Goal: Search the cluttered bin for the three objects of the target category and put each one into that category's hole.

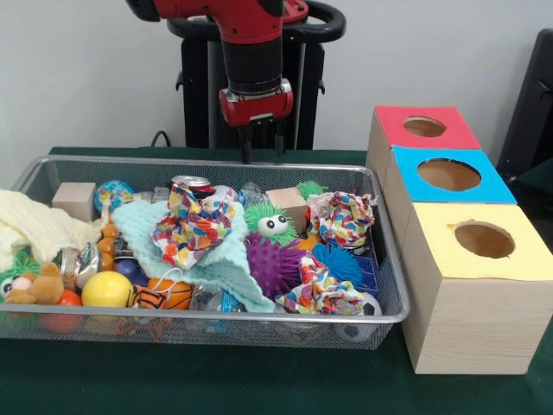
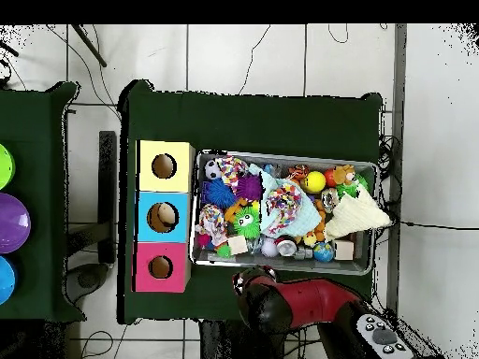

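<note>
The wire mesh bin is full of toys and cloths; it also shows in the overhead view. A clear creased bottle with a blue label lies at the bin's front edge, half under a mint cloth. Another clear creased bottle peeks out at the back, beside a wooden block. I cannot make out a third bottle. The blue-topped box's hole is in the middle box. My gripper hangs open and empty above the bin's far rim, touching nothing.
A red-topped box and a yellow-topped box flank the blue one, right of the bin. Spiky balls, patterned cloths, a drink can, a yellow ball and a cream cloth crowd the bin.
</note>
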